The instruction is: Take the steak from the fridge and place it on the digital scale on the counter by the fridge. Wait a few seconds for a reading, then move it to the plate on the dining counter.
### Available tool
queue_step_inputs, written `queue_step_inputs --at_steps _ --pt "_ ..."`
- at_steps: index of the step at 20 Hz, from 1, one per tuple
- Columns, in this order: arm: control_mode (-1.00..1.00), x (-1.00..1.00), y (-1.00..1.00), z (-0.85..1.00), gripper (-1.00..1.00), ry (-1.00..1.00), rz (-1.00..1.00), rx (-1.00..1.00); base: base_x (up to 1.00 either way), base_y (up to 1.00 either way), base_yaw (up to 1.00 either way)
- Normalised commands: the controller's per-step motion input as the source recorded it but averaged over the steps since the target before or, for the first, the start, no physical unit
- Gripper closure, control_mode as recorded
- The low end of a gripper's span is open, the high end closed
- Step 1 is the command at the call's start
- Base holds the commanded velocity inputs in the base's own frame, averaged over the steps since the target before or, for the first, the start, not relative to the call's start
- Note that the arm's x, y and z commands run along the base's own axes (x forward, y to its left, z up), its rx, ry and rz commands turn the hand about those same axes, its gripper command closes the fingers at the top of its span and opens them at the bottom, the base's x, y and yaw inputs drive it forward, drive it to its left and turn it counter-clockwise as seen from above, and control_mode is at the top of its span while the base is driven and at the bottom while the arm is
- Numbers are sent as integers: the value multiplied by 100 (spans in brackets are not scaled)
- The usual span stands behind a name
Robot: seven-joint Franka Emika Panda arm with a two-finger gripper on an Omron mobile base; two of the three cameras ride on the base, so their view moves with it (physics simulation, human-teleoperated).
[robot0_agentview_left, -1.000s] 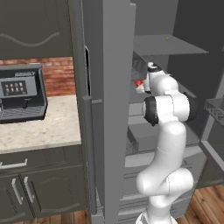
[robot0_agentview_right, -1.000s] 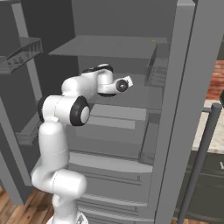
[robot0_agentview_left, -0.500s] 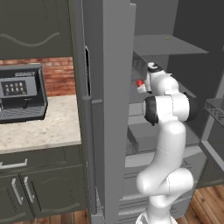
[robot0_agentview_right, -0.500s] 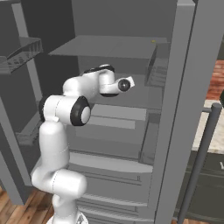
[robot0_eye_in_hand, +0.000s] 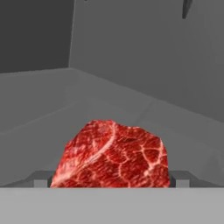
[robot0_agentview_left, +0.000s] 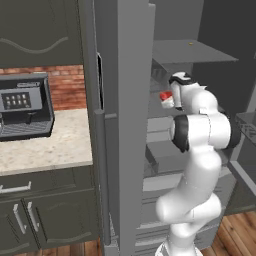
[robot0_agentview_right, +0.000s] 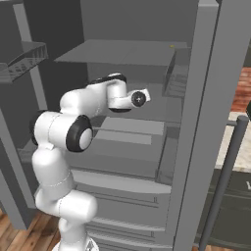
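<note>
Arm (robot0_agentview_left: pixel 200 150) drawing back, pincer (robot0_eye_in_hand: pixel 112 179) jaws closed on the steak

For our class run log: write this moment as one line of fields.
stage: take steak out of fridge | gripper: closed, fingers either side of steak | steak: off shelf, held in gripper

From behind-left we look forward over the white arm (robot0_agentview_left: pixel 200 150) into the tall grey metal fridge (robot0_agentview_left: pixel 125 125); from behind-right we share the same shelves (robot0_agentview_right: pixel 127 132); our hand cam sits close on the red marbled steak (robot0_eye_in_hand: pixel 111 155)
</note>
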Motion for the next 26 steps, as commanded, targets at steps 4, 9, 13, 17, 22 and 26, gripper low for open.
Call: queue_step_inputs --at_steps 4,9,13,17,22,26 --pt "-100 -100 40 11 100 -8 -16 0 0 0 0" --pt "-100 -100 16 51 100 1 -24 0 0 0 0" --pt "-100 -86 0 83 100 18 -23 0 0 0 0" --pt "-100 -62 0 87 100 39 -17 3 0 0 0" --pt "-100 -36 0 95 100 52 -11 12 0 0 0" --pt "-100 -13 -1 100 100 55 -11 14 0 0 0"
